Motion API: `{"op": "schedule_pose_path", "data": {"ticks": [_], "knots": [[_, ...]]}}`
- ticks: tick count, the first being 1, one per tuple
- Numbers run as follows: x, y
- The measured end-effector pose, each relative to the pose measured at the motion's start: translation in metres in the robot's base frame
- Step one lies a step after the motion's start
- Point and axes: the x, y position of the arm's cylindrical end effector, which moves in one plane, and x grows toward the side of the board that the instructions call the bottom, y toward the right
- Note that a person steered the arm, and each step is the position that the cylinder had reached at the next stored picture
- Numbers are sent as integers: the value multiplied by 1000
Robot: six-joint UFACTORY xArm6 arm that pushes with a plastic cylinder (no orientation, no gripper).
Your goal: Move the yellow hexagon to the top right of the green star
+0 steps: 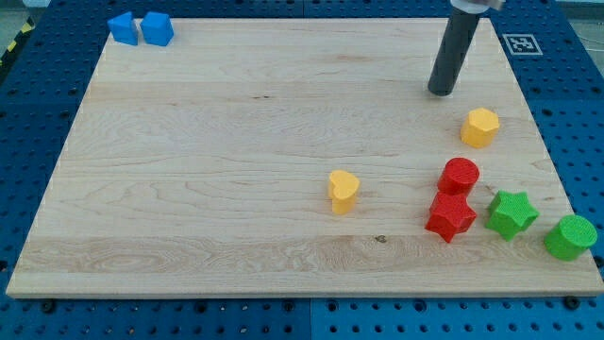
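The yellow hexagon point(479, 127) lies at the view's right, above the red blocks. The green star point(511, 213) lies lower down near the board's right edge, below and a little right of the hexagon. My tip point(441, 92) rests on the board up and to the left of the yellow hexagon, a short gap away from it. The dark rod rises from the tip toward the view's top.
A red cylinder point(459, 175) and a red star point(450, 216) sit just left of the green star. A green cylinder point(570, 236) is at the lower right corner. A yellow heart point(343, 191) lies mid-board. Two blue blocks point(140, 28) are at the top left.
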Motion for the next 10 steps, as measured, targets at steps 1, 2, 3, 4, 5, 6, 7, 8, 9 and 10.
{"op": "schedule_pose_path", "data": {"ticks": [1, 2, 3, 4, 5, 6, 7, 8, 9, 10], "knots": [[1, 28], [5, 45], [6, 36], [17, 17], [48, 10], [95, 13], [119, 21], [144, 26], [163, 28], [163, 28]]}}
